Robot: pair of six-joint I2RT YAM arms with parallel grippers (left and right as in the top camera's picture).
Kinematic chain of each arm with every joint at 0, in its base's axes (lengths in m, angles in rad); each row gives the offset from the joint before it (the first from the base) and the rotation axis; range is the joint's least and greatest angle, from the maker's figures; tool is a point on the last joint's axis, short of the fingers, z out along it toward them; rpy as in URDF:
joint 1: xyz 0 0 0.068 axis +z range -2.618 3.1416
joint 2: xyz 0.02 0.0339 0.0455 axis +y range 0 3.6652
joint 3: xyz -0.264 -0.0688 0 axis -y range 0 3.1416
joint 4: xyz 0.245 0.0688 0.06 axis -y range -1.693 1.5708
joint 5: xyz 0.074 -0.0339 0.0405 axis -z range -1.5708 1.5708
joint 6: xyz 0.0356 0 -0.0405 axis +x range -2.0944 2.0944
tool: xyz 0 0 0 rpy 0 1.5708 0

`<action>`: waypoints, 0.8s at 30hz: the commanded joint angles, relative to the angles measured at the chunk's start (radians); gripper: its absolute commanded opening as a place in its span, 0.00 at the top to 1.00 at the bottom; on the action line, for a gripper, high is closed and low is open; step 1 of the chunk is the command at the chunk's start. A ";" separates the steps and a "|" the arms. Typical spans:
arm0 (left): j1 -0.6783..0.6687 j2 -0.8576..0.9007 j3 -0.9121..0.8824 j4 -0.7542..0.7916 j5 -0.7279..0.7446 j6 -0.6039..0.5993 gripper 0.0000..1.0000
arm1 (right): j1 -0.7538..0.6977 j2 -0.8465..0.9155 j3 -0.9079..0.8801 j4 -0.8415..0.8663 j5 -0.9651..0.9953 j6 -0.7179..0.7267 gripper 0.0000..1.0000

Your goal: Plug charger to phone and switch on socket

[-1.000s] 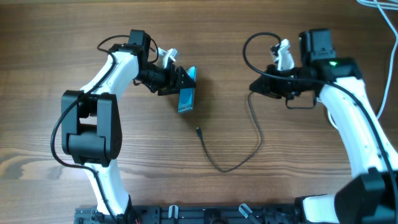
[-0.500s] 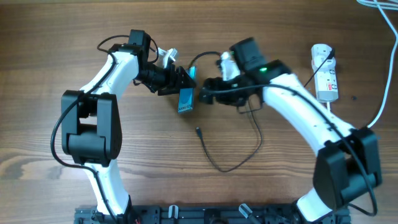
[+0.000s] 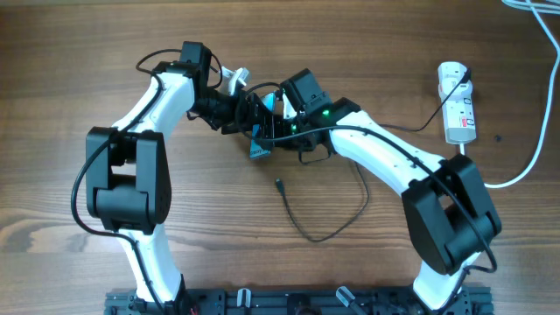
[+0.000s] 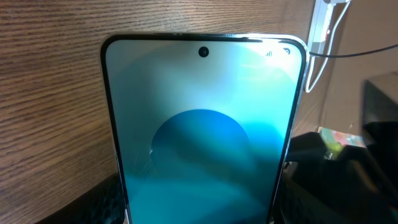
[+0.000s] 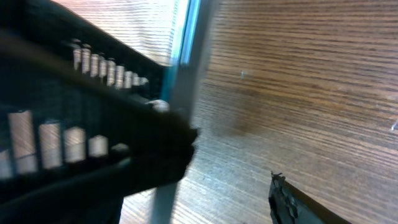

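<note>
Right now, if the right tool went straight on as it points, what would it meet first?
Likely the teal-screened rectangular smartphone gripped by the left tool, though depth is unclear.

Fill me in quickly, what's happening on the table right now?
The left tool is gripping the phone, whose screen is lit. The right tool is close beside the phone; I can't tell whether it is open. The charger cable lies loose on the wood, its plug tip free and not plugged in. The socket strip sits off to the right, with neither tool on it.
</note>
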 commanded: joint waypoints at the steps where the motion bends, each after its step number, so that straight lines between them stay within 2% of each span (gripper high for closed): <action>1: 0.002 -0.039 -0.001 0.000 0.035 0.019 0.33 | 0.004 0.022 0.014 0.026 0.014 0.006 0.39; 5: 0.002 -0.039 -0.001 0.000 0.035 0.019 0.33 | 0.004 0.022 0.014 0.051 0.014 0.026 0.54; 14: 0.002 -0.039 -0.001 -0.001 0.035 0.019 0.32 | 0.005 0.022 0.014 0.080 -0.040 0.077 0.73; 24: -0.027 -0.039 -0.001 0.000 0.035 0.019 0.30 | 0.005 0.022 0.014 0.097 -0.062 0.077 0.78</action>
